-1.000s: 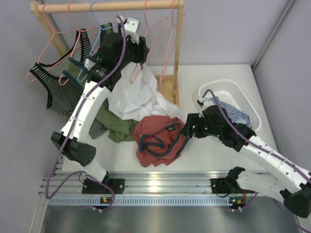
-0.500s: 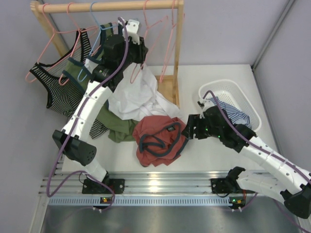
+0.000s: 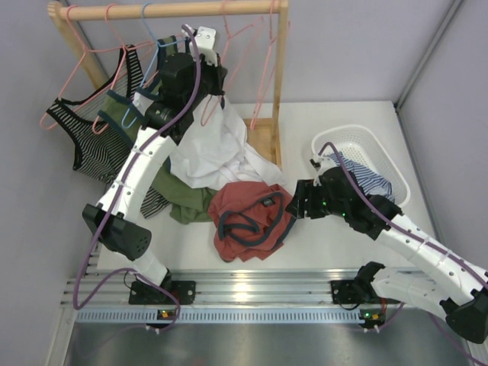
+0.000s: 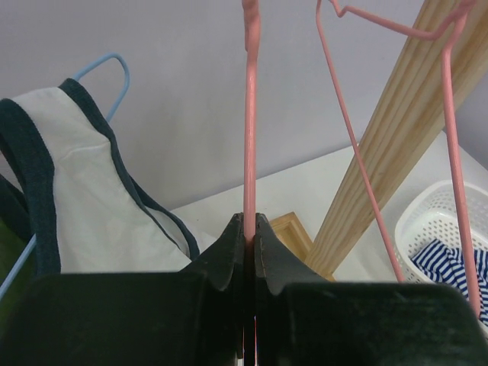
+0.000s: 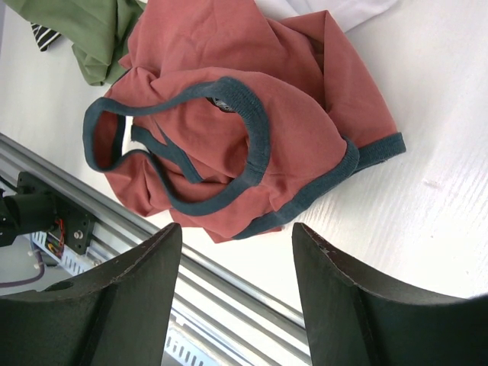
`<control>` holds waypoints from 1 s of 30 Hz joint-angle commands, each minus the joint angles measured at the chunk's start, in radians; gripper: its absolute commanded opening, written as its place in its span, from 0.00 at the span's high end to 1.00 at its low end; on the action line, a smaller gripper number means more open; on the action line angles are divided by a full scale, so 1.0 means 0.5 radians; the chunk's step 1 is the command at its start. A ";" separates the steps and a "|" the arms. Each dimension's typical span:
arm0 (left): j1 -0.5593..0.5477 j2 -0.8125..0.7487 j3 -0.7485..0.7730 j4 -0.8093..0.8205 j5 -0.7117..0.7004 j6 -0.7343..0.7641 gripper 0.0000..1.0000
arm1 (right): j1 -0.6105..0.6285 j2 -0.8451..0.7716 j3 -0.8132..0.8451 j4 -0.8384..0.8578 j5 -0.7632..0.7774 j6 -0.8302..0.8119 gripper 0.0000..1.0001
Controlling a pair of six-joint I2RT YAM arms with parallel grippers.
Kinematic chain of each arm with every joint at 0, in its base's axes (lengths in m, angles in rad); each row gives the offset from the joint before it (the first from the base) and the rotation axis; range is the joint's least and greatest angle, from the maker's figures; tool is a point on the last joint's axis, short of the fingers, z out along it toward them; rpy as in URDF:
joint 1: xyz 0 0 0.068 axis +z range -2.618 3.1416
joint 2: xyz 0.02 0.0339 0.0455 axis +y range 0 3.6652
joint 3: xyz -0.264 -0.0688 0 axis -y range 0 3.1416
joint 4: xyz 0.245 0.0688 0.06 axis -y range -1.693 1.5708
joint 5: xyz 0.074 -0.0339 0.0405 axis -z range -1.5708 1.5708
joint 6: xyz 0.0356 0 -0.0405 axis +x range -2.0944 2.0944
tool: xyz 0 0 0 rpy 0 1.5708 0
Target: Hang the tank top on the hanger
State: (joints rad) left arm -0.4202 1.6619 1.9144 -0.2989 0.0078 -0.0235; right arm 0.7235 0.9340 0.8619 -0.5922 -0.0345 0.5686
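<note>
The rust-red tank top point(image 3: 248, 217) lies crumpled on the white table, its navy-trimmed openings facing up point(image 5: 229, 76). My right gripper point(image 3: 293, 202) hovers just to its right, open with nothing between the fingers point(image 5: 236, 226), looking down at the shirt's near hem. My left gripper point(image 3: 212, 82) is raised to the wooden rack. It is shut on the thin pink hanger point(image 4: 250, 114), whose wire runs straight up from between the closed fingertips point(image 4: 249, 217). The hanger's point(image 3: 229, 34) hook is still over the rail.
The wooden rack rail point(image 3: 175, 11) carries a second pink hanger point(image 3: 267, 61), a light blue hanger point(image 3: 152, 46) and a striped top point(image 3: 91, 137). A white tank top point(image 3: 213, 149) and an olive one point(image 3: 179, 194) hang behind the red shirt. A white basket point(image 3: 358, 137) stands right.
My left gripper has closed onto the pink hanger wire and barely moved. The right gripper has narrowed a little and stayed in place.
</note>
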 commanded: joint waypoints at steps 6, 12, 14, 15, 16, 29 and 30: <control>0.003 -0.081 0.022 0.220 -0.098 0.007 1.00 | -0.017 -0.030 0.031 -0.006 0.014 -0.020 0.41; 0.003 -0.234 -0.196 0.417 -0.068 0.029 1.00 | -0.017 -0.018 0.013 0.016 0.005 -0.030 0.40; 0.003 -0.231 -0.190 0.420 -0.074 0.029 1.00 | -0.017 -0.012 0.010 0.028 -0.001 -0.030 0.40; 0.006 -0.228 -0.178 0.414 -0.080 0.029 1.00 | -0.017 -0.006 0.010 0.034 -0.005 -0.030 0.40; 0.003 -0.228 -0.181 0.417 -0.080 0.029 1.00 | -0.017 -0.006 0.013 0.034 -0.005 -0.030 0.41; 0.003 -0.299 -0.270 0.530 -0.120 0.074 1.00 | -0.017 -0.018 -0.012 0.040 -0.002 -0.039 0.40; 0.003 -0.305 -0.273 0.530 -0.120 0.075 1.00 | -0.017 -0.021 -0.015 0.037 -0.002 -0.039 0.40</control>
State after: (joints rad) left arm -0.4202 1.5742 1.7851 -0.1318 -0.0448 -0.0162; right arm 0.7235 0.9344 0.8574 -0.5922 -0.0353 0.5606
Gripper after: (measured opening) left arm 0.057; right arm 0.598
